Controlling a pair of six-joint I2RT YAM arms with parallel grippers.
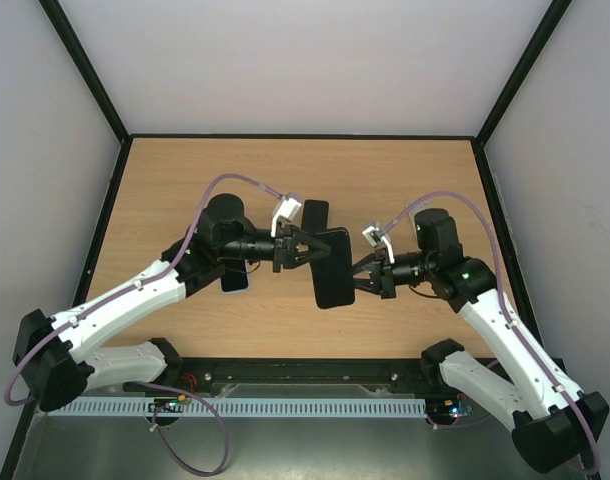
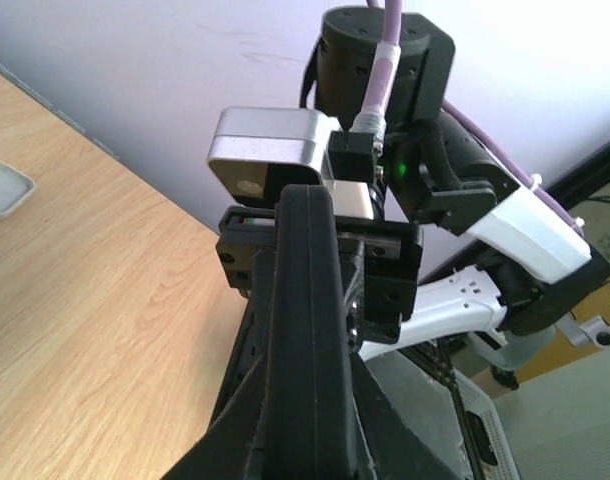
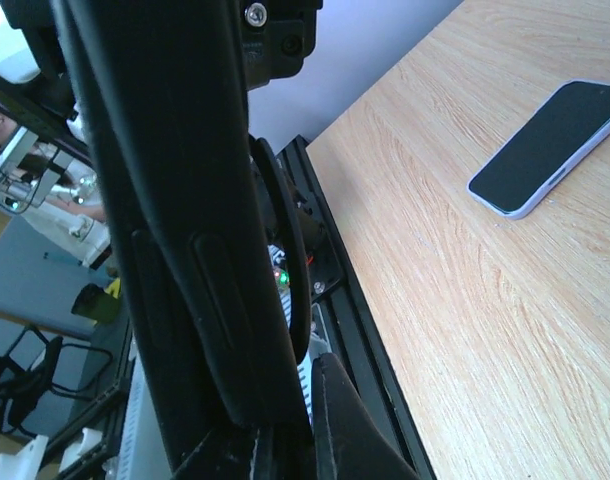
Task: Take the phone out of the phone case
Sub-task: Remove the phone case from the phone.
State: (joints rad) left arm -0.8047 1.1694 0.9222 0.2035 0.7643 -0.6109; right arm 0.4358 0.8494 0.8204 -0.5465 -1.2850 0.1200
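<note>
Left gripper [image 1: 315, 250] and right gripper [image 1: 361, 276] are each clamped narrow on a long side of one black phone [image 1: 333, 285], held flat above mid-table. Both arms reach inward, wrists facing. The lavender-rimmed case [image 3: 513, 208] lies flat on the table, dark face up.

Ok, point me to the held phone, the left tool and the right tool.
held phone [image 1: 333, 270]: top view, middle of its black face.
left tool [image 1: 317, 250]: top view, between its fingertips at the phone's edge.
right tool [image 1: 353, 272]: top view, between its fingertips at the phone's opposite edge.

Overhead rear overview; opposed wrist close-ups, table [image 1: 185, 180] common.
</note>
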